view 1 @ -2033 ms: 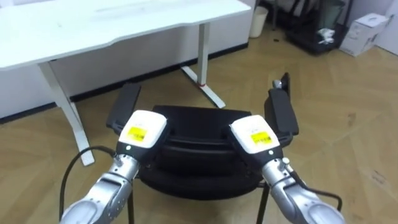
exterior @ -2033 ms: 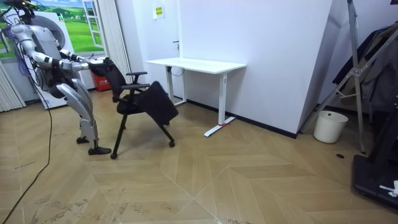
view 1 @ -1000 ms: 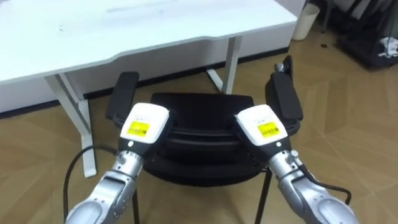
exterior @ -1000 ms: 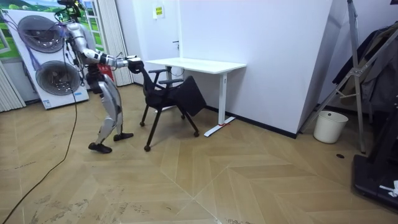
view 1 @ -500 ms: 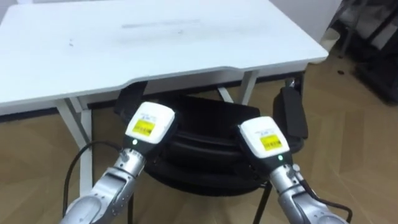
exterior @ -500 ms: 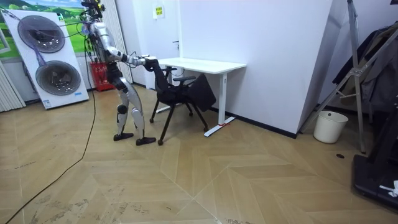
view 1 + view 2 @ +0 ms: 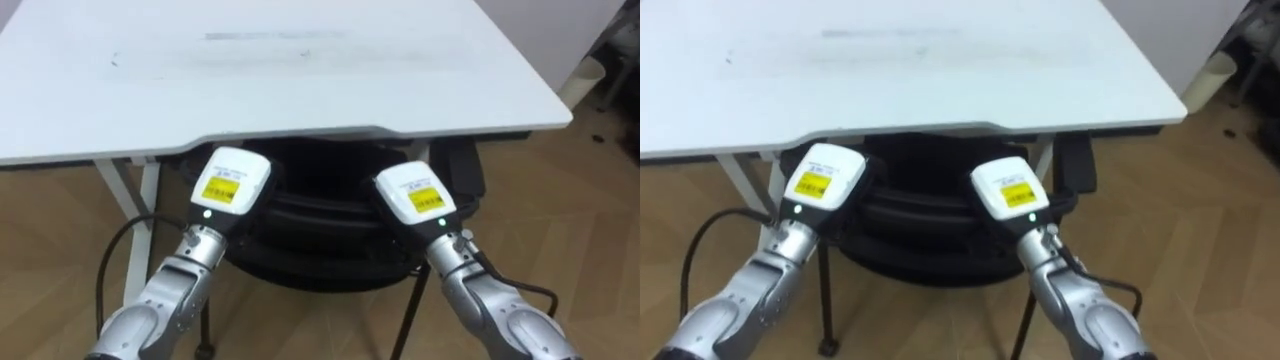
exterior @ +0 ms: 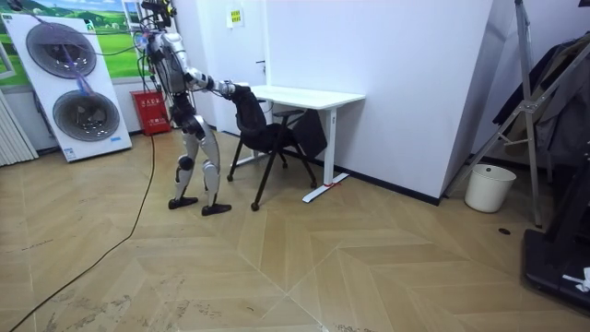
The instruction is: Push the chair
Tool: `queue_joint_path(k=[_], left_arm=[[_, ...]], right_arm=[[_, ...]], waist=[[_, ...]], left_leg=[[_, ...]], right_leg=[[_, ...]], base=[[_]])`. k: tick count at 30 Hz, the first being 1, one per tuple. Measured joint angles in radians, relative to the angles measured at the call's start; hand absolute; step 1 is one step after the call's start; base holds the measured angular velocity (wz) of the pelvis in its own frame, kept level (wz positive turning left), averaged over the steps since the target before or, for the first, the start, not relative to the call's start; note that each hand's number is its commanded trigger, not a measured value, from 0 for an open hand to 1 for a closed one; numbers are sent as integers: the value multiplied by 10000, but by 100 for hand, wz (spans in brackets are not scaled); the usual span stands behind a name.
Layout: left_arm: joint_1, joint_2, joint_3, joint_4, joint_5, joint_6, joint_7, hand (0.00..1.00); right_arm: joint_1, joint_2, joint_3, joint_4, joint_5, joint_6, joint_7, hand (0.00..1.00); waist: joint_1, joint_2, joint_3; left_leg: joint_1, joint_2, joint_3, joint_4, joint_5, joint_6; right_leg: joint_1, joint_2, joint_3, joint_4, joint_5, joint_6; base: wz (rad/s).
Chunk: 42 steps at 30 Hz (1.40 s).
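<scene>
The black office chair stands right in front of me, its seat and armrests tucked under the white desk. My left hand and right hand lie on the top of the chair's backrest, left and right of its middle. Their backs face me and the fingers are hidden over the backrest's far side. In the room view I stand leaning forward behind the chair, both arms stretched out to its back, at the near end of the desk.
The desk's white legs stand on either side of the chair. A white bin sits by the wall at the room view's right, near a rack with dark clothing. A tall white unit with two dark round parts on its front stands behind me.
I have walked forward with the chair. It has rolled from the open floor to the desk, and its seat and armrests have slid under the desktop. Both hands stayed on the backrest.
</scene>
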Motion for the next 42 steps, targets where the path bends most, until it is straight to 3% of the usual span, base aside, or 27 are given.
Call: queue_joint_path(k=[1,3,5,8,11,13,15,17,18,19,22,32,33,34,35,36,39,42], left_arm=[[-15,46,-1,-8,0,-40,-45,100],[-42,46,-6,136,0,-115,-42,100],[-41,44,-30,390,-19,-159,6,100],[-71,-97,-46,500,-8,-165,41,100],[7,-197,-18,494,30,-95,135,100],[136,-261,70,461,147,-20,218,100],[181,-372,62,474,132,29,287,100],[308,-469,67,524,130,75,354,100],[463,-488,72,542,117,80,383,100],[485,-503,72,537,106,80,385,100],[537,-572,68,464,95,81,434,100],[689,-618,228,13,423,49,217,98],[713,-606,238,-79,466,51,173,78],[738,-613,273,-150,528,50,138,51],[805,-637,333,-241,616,52,127,15],[832,-642,352,-288,634,55,109,0],[945,-677,475,-518,630,108,-64,0],[1155,-1109,889,-743,134,241,-206,0]], right_arm=[[72,15,-1,-46,7,-8,-1,100],[205,33,-1,-38,6,-102,-51,100],[228,34,43,-6,18,-149,-61,100],[298,-4,26,-5,1,-141,-67,100],[268,-48,27,-35,-78,-129,-71,100],[259,-72,26,-41,-155,-129,-61,100],[229,-214,106,-34,-158,-130,-47,100],[207,-283,214,10,-173,-128,27,100],[233,-270,287,40,-196,-129,137,100],[255,-297,289,-2,-206,-129,156,100],[317,-351,292,-134,-307,-122,132,100],[514,-434,283,-380,-261,-71,128,100],[559,-432,273,-416,-239,-70,128,100],[595,-426,256,-447,-239,-64,128,93],[628,-423,253,-483,-242,-60,128,80],[639,-423,253,-496,-241,-60,129,0],[663,-411,252,-537,-237,-60,129,0],[662,-348,134,-601,-101,2,278,0]], waist=[[2,-50,4],[-43,-121,21],[-143,-130,28],[-350,-129,18],[-408,-115,-13],[-391,-86,-37],[-327,-14,-64],[-113,89,-68],[-119,102,-184],[-129,112,-202],[-181,128,-210],[-5,-48,-199],[5,-94,-207],[5,-113,-210],[5,-142,-202],[4,-152,-203],[28,-166,-208],[129,-172,-212]], left_leg=[[-214,89,62,540,-72,-98],[-571,386,606,1437,-73,-102],[-722,589,867,1910,-69,-103],[-721,813,969,1939,-39,-157],[-674,872,1032,1565,189,-535],[-668,826,993,1418,341,-644],[-796,640,876,502,429,-611],[-934,441,873,-168,802,-551],[-868,310,846,-305,971,-504],[-813,270,849,-450,1021,-494],[-603,172,812,-1067,1331,-455],[-541,116,650,-1370,1404,-423],[-554,115,651,-1370,1404,-423],[-560,115,652,-1370,1404,-423],[-565,115,652,-1367,1404,-423],[-570,115,653,-1363,1404,-423],[-578,108,653,-1362,1404,-423],[-580,79,573,-1360,1405,-422]], right_leg=[[85,-20,-217,58,-110,-82],[345,-71,-666,102,-347,-201],[537,-63,-952,143,-518,-311],[852,-60,-1484,93,-703,-450],[870,-59,-1552,-12,-711,-520],[911,-48,-1502,-166,-674,-555],[1008,-54,-1472,-365,-589,-555],[1170,-69,-1428,-464,-525,-575],[1268,-74,-1383,-612,-483,-512],[1287,-74,-1383,-683,-466,-492],[1393,-32,-1365,-1082,-279,-419],[1429,-45,-1450,-1298,-205,-368],[1442,-45,-1481,-1321,-199,-369],[1447,-45,-1495,-1332,-197,-367],[1465,-40,-1507,-1367,-181,-360],[1478,-32,-1510,-1401,-165,-356],[1499,-20,-1506,-1473,-125,-334],[1523,-26,-1510,-1493,-96,-300]], base=[[39],[46],[44],[55],[23],[5],[-4],[-30],[-20],[6],[9],[0],[7],[6],[3],[0],[0],[6]])
